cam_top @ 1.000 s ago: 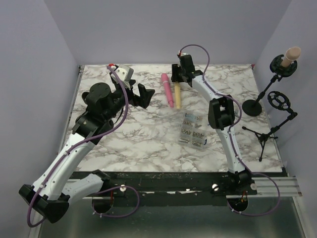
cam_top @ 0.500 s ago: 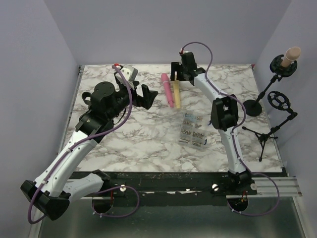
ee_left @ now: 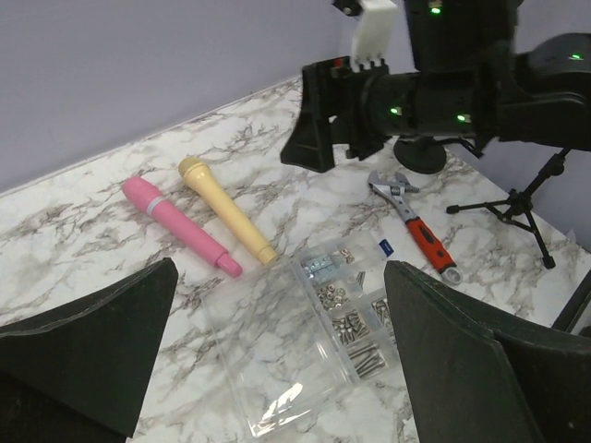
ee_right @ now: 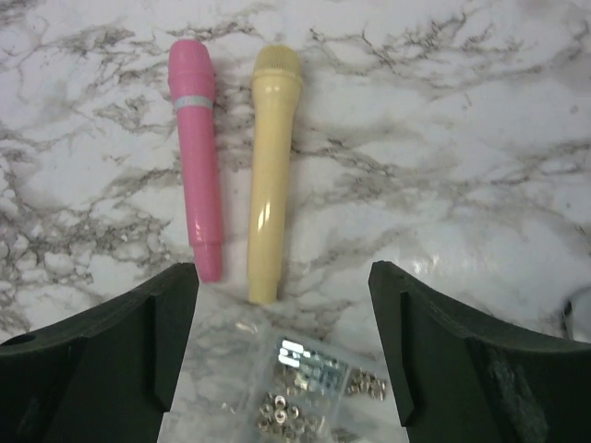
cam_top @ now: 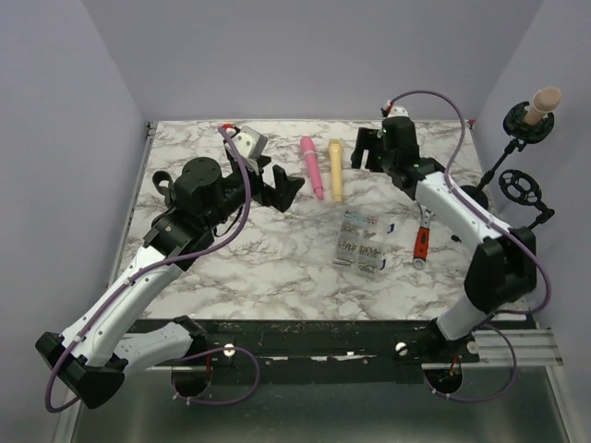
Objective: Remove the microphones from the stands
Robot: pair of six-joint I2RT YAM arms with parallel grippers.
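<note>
The right arm (cam_top: 452, 208) is stretching over the back of the desk (cam_top: 259, 258). The right jaws are standing wide open and holding nothing, and the left jaws, on the left arm (cam_top: 148, 268), are gaping empty too. The stand (cam_top: 496, 162) with the round base is standing at the right edge, well apart from both. The beige microphone (cam_top: 542, 101) is sitting upright in its clip, high up. The danger is probably that a one-handed pull is tipping the whole stand, or knocking the tripod stand (cam_top: 503, 249) beside it, if the clip is gripping tightly. The lilac walls (cam_top: 323, 55) are closing three sides. The marble surface is looking glossy, perhaps slippery, and is carrying a screw box (cam_top: 362, 242), a wrench (cam_top: 422, 242), a pink microphone (cam_top: 312, 168) and a yellow microphone (cam_top: 335, 173).
</note>
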